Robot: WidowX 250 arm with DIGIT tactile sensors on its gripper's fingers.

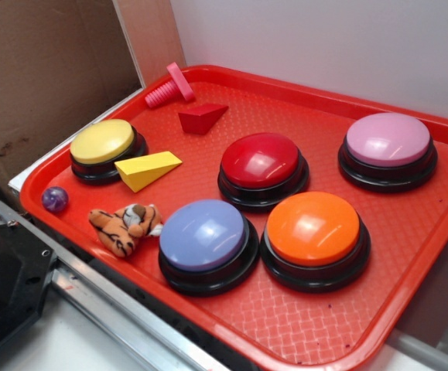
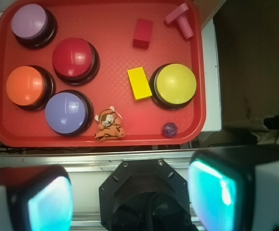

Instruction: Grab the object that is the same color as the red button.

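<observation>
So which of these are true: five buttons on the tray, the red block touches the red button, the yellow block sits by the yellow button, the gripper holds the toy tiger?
1. Five buttons sit on the tray. True.
2. The red block touches the red button. False: bare tray lies between them.
3. The yellow block sits beside the yellow button. True.
4. The gripper holds the toy tiger. False: the tiger lies on the tray, and the gripper is open, off to the tray's side.

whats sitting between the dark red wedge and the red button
Nothing: only bare tray floor lies between the dark red wedge and the red button. Both the exterior and wrist views show that stretch empty.
</observation>
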